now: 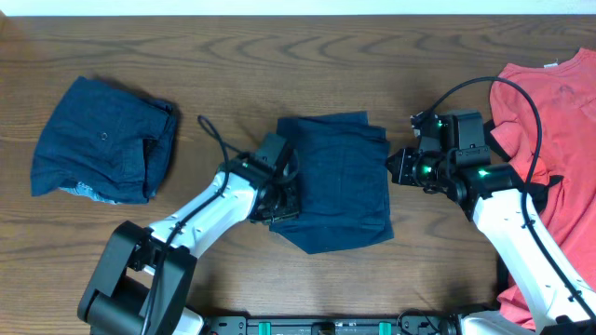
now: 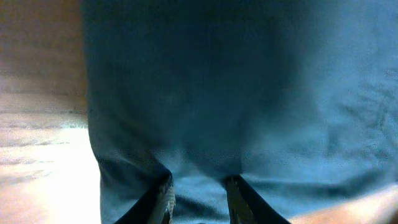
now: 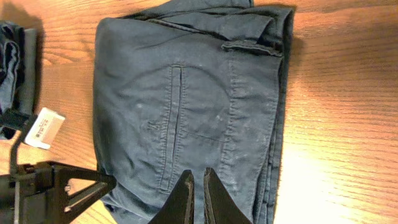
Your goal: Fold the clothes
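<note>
since the middle shorts (image 1: 340, 181) already lie folded into a compact block at the centre of the table (image 1: 233, 56), the step in hand looks like one more fold or a tidy-up started from their left edge. to do it well: take every layer at that edge in one pinch, not just the top one, lift low, carry the cloth straight across to the right so the edges meet square, and let the other arm pin the right side so the block doesn't slide or fan open. risk is dragging the whole stack instead of folding it. left gripper (image 1: 282, 195) sits on the left edge of the middle shorts; in the left wrist view its fingers (image 2: 165, 200) stand a little apart with navy cloth filling the view between and beyond them, cannot tell if cloth is pinched or only lying under them. right gripper (image 3: 199, 180) is at the right edge of the same shorts, fingers brought together with only a sliver between, nothing in them; tips hang over the cloth near the back pocket (image 3: 177, 118), contact unclear. second shorts (image 1: 102, 140) lie folded far left, well apart. coral t-shirt (image 1: 549, 130) is spread at the right side, partly under the right arm, not yet folded.
</note>
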Controlling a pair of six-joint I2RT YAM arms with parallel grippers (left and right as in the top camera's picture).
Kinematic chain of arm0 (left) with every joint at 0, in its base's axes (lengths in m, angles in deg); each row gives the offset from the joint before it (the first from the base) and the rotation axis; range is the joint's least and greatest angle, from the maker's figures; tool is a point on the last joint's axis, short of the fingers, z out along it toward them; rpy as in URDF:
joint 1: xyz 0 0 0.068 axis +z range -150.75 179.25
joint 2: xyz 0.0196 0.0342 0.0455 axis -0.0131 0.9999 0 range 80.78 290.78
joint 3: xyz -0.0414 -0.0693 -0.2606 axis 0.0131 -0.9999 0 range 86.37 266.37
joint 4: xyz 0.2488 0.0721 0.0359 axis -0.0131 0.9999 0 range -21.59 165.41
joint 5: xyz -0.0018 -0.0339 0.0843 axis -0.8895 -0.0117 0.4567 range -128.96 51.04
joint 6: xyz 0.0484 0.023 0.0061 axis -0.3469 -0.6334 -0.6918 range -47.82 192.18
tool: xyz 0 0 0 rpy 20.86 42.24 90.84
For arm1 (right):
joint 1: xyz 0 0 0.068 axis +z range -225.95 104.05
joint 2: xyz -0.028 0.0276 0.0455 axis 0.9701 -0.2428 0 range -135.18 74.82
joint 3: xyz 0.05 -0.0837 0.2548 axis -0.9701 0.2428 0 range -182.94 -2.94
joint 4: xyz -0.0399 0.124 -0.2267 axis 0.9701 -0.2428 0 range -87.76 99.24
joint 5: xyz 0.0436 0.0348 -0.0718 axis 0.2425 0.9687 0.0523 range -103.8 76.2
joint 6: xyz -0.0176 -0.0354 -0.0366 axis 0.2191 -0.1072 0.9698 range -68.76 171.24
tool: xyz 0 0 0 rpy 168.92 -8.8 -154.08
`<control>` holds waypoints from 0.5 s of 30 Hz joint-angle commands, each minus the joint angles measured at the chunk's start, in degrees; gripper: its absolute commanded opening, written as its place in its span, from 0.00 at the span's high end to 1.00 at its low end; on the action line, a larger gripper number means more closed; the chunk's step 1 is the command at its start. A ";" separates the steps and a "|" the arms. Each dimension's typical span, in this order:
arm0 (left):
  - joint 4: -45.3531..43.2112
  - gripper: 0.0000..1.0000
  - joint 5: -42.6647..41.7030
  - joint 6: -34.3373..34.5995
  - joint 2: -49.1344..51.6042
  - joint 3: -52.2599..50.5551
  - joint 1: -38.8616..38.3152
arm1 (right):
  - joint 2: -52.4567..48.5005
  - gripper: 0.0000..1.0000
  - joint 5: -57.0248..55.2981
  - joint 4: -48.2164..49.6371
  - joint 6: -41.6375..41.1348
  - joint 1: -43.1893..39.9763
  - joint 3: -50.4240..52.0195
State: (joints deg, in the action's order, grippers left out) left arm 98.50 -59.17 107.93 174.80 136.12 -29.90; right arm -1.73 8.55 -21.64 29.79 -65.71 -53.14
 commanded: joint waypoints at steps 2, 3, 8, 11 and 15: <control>-3.04 0.70 7.26 9.81 1.18 -3.85 1.03 | 0.02 0.93 -1.38 -0.20 1.18 -0.31 -0.70; -3.63 0.70 8.46 9.99 1.51 -3.85 1.73 | 0.02 0.93 -1.38 -0.17 1.18 -0.31 -0.70; -12.81 0.70 9.75 6.16 2.23 -3.74 8.28 | -0.37 0.93 -3.30 0.07 1.22 -0.31 -0.70; -16.72 0.70 9.16 2.01 2.23 -2.10 13.00 | -0.87 0.93 -4.59 0.79 1.68 -0.09 -0.70; -15.65 0.69 0.76 -6.27 2.21 2.99 17.81 | -2.60 0.92 -6.78 3.91 2.08 0.50 -0.70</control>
State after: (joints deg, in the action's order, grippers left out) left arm 82.21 -54.64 109.02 176.46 135.29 -14.47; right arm -2.80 4.57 -18.75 30.56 -65.71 -53.14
